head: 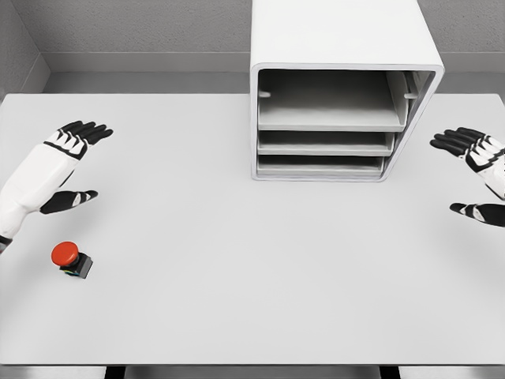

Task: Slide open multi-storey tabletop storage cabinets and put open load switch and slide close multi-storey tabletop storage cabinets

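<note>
Load switch (pixel 71 258), red button on a dark base, sits on the table (pixel 237 276) at the near left, all alone. Left robot hand (pixel 69 162) hovers just above and behind it, fingers spread, thumb splayed out, holding nothing and touching nothing. Over on the far right, the right robot hand (pixel 477 170) mirrors it: fingers fanned wide, palm empty, partly cut off by the frame edge. Between them at the back stands the white storage cabinet (pixel 343 47), three tiers showing open-fronted, shelves bare. Wide stretch of table separates switch from cabinet, with no object in between.
</note>
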Available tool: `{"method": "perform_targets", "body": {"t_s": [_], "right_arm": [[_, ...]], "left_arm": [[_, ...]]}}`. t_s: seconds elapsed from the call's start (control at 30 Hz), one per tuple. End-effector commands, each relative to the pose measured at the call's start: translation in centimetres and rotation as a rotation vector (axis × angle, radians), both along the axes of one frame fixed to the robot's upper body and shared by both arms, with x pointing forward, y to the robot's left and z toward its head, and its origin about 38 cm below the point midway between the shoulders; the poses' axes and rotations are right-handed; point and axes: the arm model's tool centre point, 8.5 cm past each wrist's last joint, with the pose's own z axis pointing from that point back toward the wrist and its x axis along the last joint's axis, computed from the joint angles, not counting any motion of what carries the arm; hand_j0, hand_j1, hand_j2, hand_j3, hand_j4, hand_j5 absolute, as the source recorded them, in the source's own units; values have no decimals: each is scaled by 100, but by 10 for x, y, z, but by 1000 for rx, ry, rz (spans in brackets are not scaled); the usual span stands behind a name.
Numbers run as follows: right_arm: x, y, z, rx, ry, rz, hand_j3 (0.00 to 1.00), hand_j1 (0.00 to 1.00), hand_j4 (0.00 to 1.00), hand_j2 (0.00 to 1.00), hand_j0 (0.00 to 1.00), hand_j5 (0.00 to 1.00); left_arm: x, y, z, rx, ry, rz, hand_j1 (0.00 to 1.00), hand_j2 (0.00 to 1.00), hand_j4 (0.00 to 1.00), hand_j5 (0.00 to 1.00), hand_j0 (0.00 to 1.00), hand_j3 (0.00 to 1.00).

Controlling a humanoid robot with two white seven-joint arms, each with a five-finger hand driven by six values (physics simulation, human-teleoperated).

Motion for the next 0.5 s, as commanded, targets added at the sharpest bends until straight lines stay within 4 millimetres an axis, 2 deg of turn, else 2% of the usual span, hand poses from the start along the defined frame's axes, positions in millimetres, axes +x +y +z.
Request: {"method": "perform_targets", "body": {"t_s": [0.0, 0.07, 0.27, 0.4, 0.43, 0.47], "right_arm": [[-1, 5, 3, -5, -12, 18, 100, 100, 100, 100, 100, 100], [-1, 6, 3, -7, -9, 20, 100, 100, 100, 100, 100, 100], [-3, 9, -2, -83, -13, 39, 100, 100, 100, 100, 100, 100], [2, 27, -12, -94, -3, 88, 86, 86, 86, 86, 86, 86], [4, 32, -13, -98, -7, 102, 83, 83, 83, 83, 83, 83], [10, 45, -14, -84, -21, 133, 80, 80, 80, 80, 80, 80]], "left_arm": [[0, 3, 3, -4, -6, 9, 100, 100, 100, 100, 100, 100], [1, 7, 3, 20, 8, 12, 100, 100, 100, 100, 100, 100], [0, 39, 12, 160, 116, 59, 100, 100, 100, 100, 100, 100], [-4, 63, 25, 284, 172, 69, 100, 100, 100, 100, 100, 100], [-5, 62, 24, 287, 174, 67, 100, 100, 100, 100, 100, 100], [-6, 66, 28, 309, 175, 66, 100, 100, 100, 100, 100, 100]]}}
